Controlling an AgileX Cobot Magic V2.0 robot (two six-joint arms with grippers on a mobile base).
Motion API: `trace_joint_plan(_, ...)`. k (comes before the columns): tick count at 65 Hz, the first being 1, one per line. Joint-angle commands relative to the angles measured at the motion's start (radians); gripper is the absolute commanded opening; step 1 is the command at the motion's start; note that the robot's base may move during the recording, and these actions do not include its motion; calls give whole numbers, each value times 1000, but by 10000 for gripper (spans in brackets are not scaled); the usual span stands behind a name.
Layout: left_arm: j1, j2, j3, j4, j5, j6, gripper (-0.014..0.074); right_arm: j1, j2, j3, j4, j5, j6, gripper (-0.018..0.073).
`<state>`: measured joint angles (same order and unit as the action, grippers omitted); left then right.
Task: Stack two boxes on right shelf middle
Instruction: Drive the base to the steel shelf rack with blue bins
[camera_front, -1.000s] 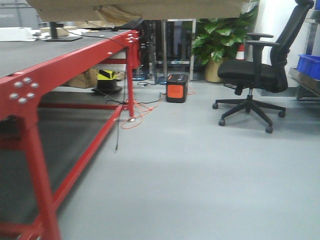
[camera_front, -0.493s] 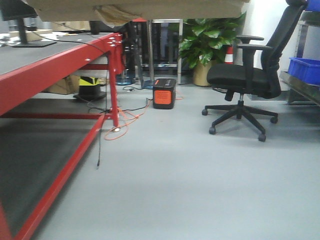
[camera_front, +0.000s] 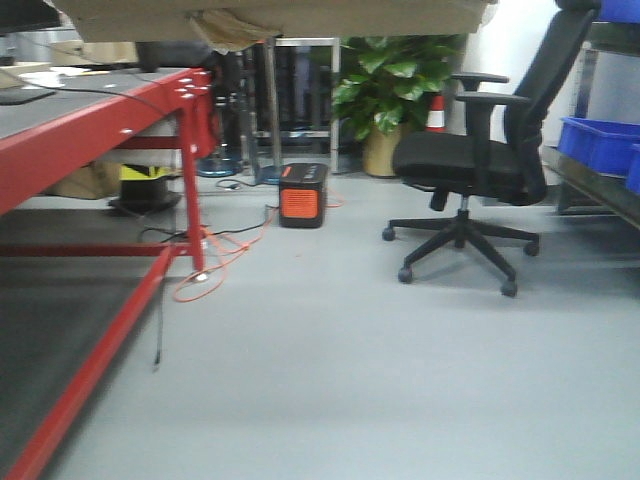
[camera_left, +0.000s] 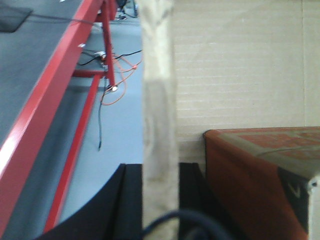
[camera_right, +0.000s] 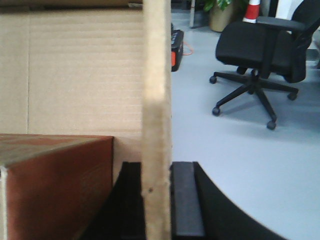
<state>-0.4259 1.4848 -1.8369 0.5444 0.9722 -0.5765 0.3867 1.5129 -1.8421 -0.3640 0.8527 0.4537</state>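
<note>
I hold an open cardboard box between both grippers; its underside fills the top of the front view (camera_front: 280, 15). My left gripper (camera_left: 160, 175) is shut on the box's left wall (camera_left: 159, 100), one black finger on each side. My right gripper (camera_right: 156, 175) is shut on the box's right wall (camera_right: 156, 100) in the same way. A red-brown box lies inside the cardboard box, seen in the left wrist view (camera_left: 260, 170) and the right wrist view (camera_right: 55, 185). The shelf's frame barely shows at the right edge of the front view.
A red-framed table (camera_front: 100, 130) runs along the left. A black office chair (camera_front: 470, 160) stands ahead on the right. An orange-black device (camera_front: 302, 195), an orange cable (camera_front: 215, 265) and a potted plant (camera_front: 385, 80) are at the back. Blue bins (camera_front: 600, 145) sit far right.
The front view has swung to the right: the red table, the device and the chair have slid left in the picture, and the blue bins show more. Both grips on the box are unchanged.
</note>
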Motion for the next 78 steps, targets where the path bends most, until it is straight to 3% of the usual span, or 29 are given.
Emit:
trace_joint_plan(1,0,-13,-12,33,-21,0,-111,-7,-20,-19,-26,-61,-4,-154)
trace_joint_plan(78,0,-13,-12,45,-21,0,-111,-7,-20,-19,-26,-85,-4,-154)
